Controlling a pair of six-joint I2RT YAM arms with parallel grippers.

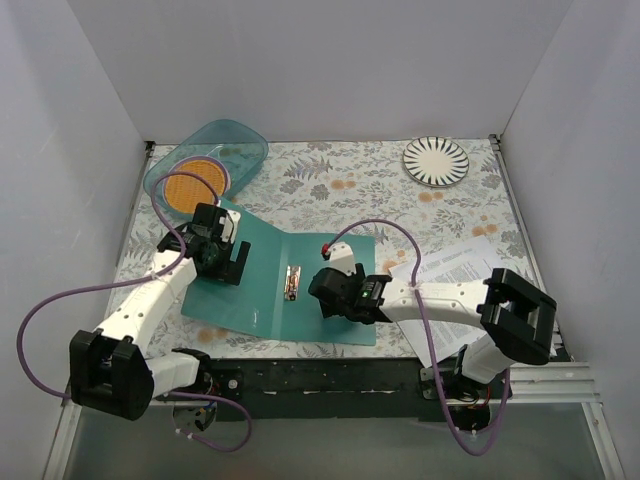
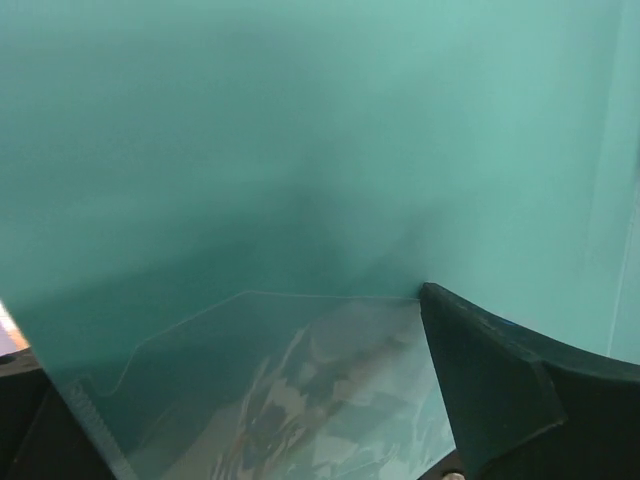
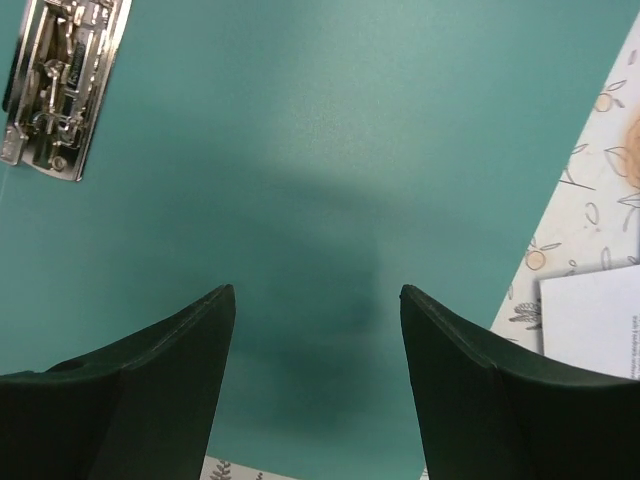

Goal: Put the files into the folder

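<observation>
Folder open with its left cover raised, both grippers hovering empty over it.
The right gripper (image 3: pixel 318 385) is holding its fingers apart above the bare folder (image 3: pixel 330 150), with the metal clip (image 3: pixel 60 90) beyond one fingertip and the files (image 3: pixel 595 320) lying outside the other. The left gripper (image 1: pixel 222 262), fingers also apart, has the other flap's raised edge between them. The right gripper is probably best pinching only a sheet's edge and sliding it in flat.

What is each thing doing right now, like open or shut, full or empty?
Thin teal-green folder: lying open, no papers inside.
Small metal clip at its spine: holds no paper.
White printed paper sheets: lying outside the folder, to its right.
Translucent teal bowl: an orange disc shows through it.
Black-and-white striped plate: empty.
Left gripper: open, around the edge of the folder's left cover.
Right gripper: open, over its right cover.
</observation>
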